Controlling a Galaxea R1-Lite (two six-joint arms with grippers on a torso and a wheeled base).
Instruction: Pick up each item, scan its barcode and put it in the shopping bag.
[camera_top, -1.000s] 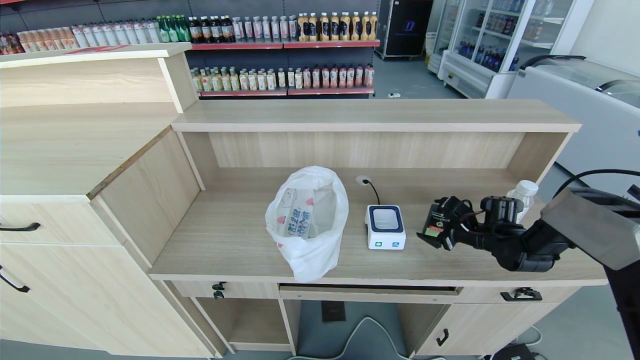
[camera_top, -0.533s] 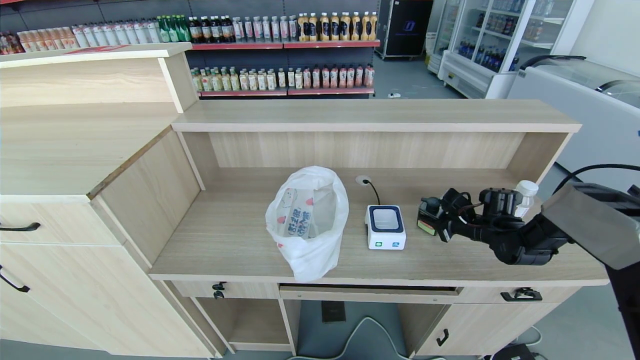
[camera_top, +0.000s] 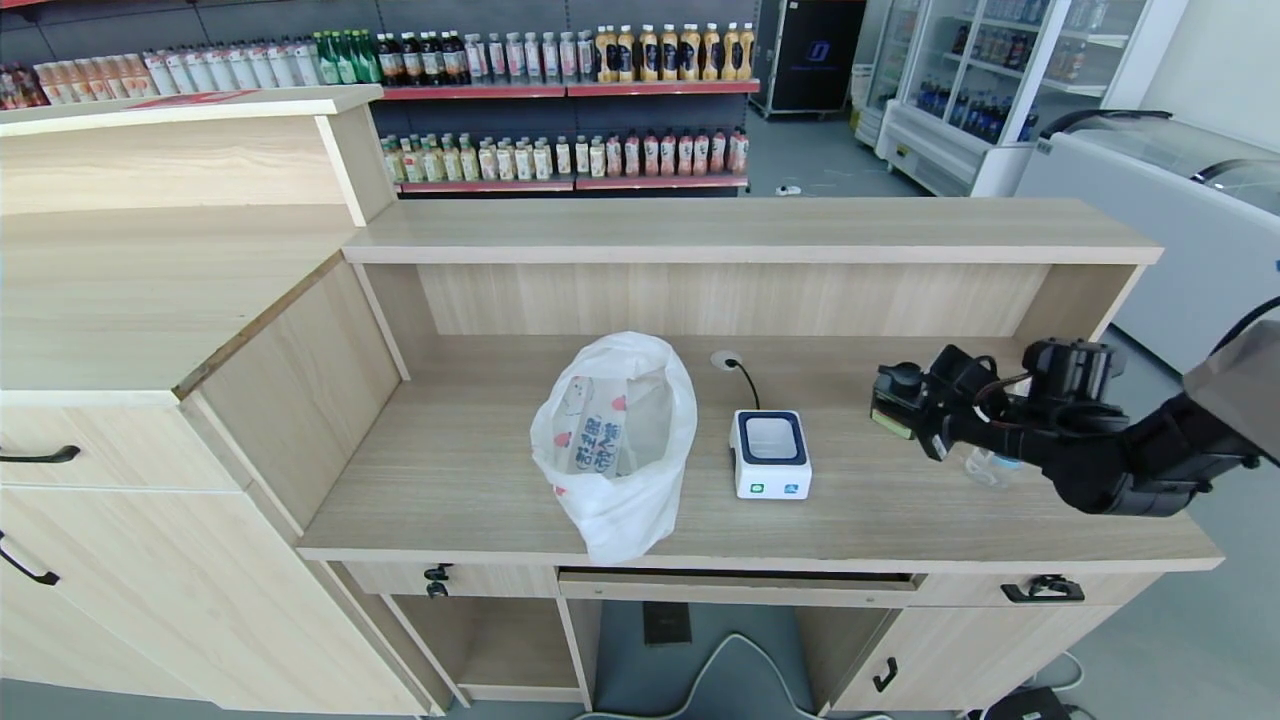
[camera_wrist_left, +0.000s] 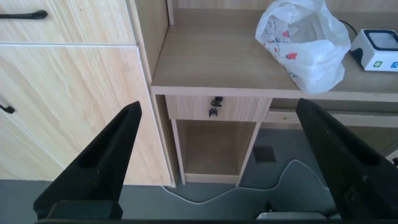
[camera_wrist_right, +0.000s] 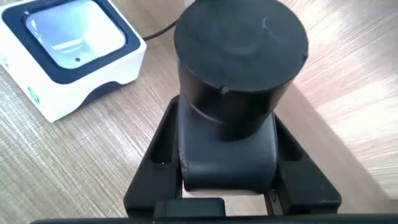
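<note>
Head view: right arm (camera_top: 1100, 465) level over the wooden surface (camera_top: 480, 470), right gripper (camera_top: 905, 400) at 3 o'clock of the white-and-blue scanner (camera_top: 770, 455), bare wood between. Left wrist view: left gripper (camera_wrist_left: 219, 112) off the surface's front edge, jaws wide. Right wrist view: right jaws clamp a black lidded tub (camera_wrist_right: 239, 43).

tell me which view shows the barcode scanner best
The head view: the barcode scanner sits whole and unblocked on the counter beside the shopping bag. The right wrist view shows it close but cropped; the left wrist view catches most of it.
</note>
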